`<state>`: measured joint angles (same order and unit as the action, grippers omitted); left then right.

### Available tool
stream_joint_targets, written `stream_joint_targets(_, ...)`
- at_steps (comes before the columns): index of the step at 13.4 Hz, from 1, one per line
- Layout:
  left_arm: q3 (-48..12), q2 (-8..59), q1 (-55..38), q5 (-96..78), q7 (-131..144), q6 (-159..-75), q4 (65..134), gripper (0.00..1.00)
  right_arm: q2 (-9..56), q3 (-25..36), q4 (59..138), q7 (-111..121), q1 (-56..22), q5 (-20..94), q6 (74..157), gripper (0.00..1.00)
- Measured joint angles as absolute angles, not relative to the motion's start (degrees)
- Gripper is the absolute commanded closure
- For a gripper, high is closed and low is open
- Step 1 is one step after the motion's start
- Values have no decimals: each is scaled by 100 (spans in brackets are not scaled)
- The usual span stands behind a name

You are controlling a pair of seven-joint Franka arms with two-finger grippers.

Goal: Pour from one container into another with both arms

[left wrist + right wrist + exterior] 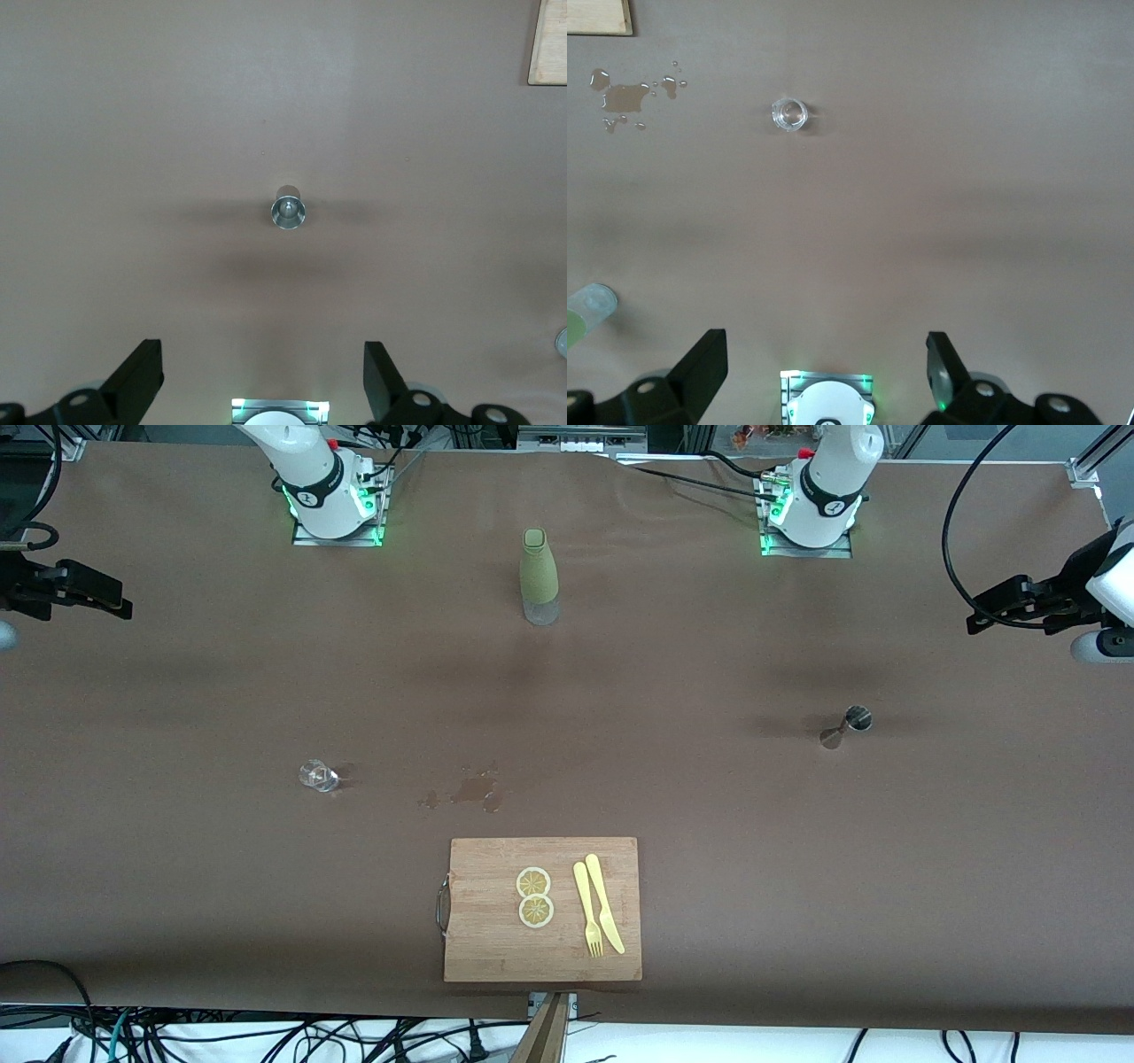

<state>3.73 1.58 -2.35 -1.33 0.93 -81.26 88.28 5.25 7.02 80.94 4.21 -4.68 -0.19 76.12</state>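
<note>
My left gripper (264, 382) and right gripper (827, 372), both wide open and empty, hover over the table: the steel jigger (847, 726) looks light, rigid and slippery, best pinched at its narrow waist, while the glass cup (318, 775) looks fragile, best held around its wall.

Brown table (177, 691), steel jigger (846, 726), glass cup (318, 776), green bottle (539, 576), cutting board (496, 948), spilled puddle (474, 790)

Silvery jigger (846, 726), clear glass cup (318, 775), olive-green bottle (538, 576), brown table (797, 868)

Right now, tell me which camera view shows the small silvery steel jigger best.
The left wrist view: the small silvery steel jigger sits centred, seen from above, its open cup facing up. The front view shows it small but reveals its narrow waist. The right wrist view misses it.
</note>
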Motion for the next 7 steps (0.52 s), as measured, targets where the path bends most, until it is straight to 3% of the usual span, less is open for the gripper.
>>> stream_joint_targets(7,374,158,-231,-133,92,-8126,8804,0,525,745,8111,421,-462,-185,7666,0)
